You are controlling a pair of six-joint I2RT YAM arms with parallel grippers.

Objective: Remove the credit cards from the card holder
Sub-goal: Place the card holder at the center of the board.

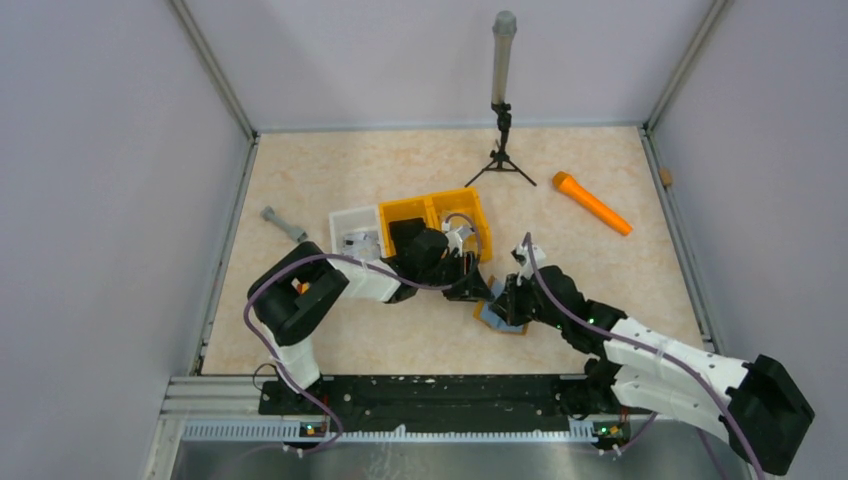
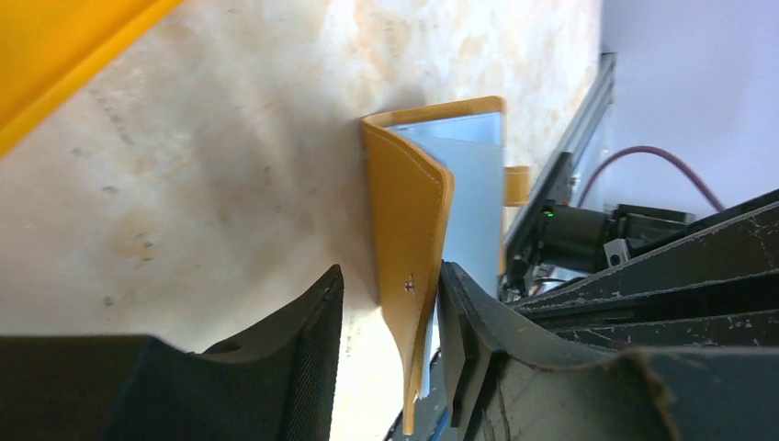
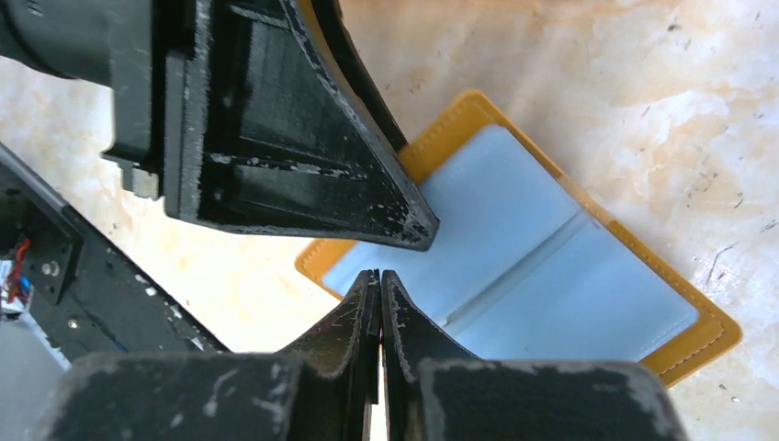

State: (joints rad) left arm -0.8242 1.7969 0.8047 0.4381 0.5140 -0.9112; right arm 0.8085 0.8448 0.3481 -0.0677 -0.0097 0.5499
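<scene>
On the table [image 1: 400, 170] both arms meet over the card holder [image 1: 497, 318], which lies spread open just ahead of the right gripper [image 3: 378, 276], its long axis slanting away from those fingertips. That gripper's fingers are pressed together on nothing. The left gripper [image 2: 390, 276] is nearer the work: its jaws stand apart with the raised flap between them. Whether credit cards sit in the pale blue pockets cannot be told.

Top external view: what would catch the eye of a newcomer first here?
The tan card holder, lying open in the middle of the table, strikes first. In the left wrist view, one flap of it stands up between the open fingers of the left gripper. The right gripper, shut, is at the edge of its pale blue lining; orange bins stand behind.
</scene>
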